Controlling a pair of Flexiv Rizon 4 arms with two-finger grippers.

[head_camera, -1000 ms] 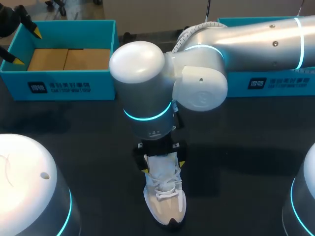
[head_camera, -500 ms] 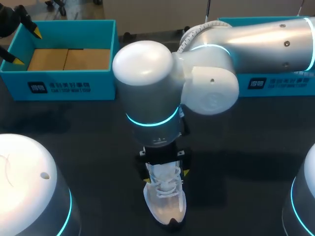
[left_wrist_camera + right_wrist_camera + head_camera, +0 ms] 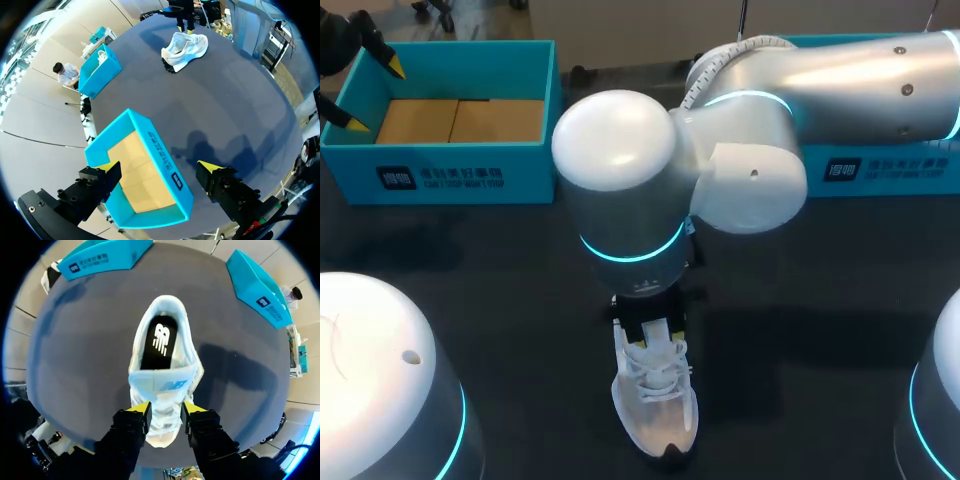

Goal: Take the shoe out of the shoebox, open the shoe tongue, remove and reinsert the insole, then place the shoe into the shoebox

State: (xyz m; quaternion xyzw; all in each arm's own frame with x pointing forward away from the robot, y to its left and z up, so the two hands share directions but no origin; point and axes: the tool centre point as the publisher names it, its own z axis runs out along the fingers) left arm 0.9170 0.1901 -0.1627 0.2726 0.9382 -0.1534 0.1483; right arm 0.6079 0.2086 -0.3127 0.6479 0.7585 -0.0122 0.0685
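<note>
Sliding toeward along the shoe, our right gripper narrows, seemingly clamping the tongue; we start opening it.

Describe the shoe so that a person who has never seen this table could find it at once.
On the dark table, look at the near middle, under the right arm. There stands a white lace-up sneaker, with the right pincer at its laces. Its neighbours, the shoebox and a second box, are teal; it alone is white, with a black insole.

shoe heel hidden beneath right arm, right-hand shoebox mostly covered
</note>
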